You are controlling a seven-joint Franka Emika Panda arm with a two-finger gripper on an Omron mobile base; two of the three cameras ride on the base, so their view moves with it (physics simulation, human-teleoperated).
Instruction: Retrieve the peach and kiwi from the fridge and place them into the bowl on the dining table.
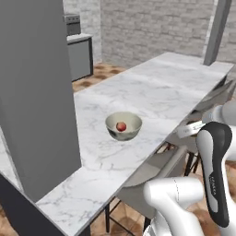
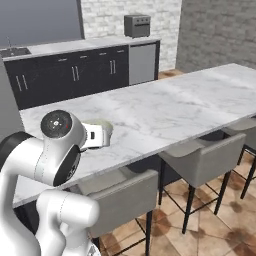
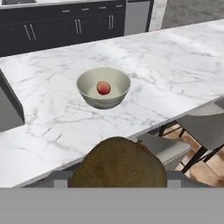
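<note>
Kiwi (image 3: 118,162) sits clamped between the half-open jaws of the gripper (image 3: 118,181), short of the table (image 3: 175,65) edge. Bowl (image 3: 103,87), peach (image 3: 103,88) inside, lies straight ahead; advance forward.

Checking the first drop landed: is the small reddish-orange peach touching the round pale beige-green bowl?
Touching. The hand view shows the reddish-orange peach resting on the inside bottom of the pale beige-green bowl, no gap beneath it; the left base view agrees.

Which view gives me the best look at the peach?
The hand view: the peach sits unobstructed in the bowl. The left base view shows it smaller; in the right base view the arm blocks the bowl's inside.
</note>
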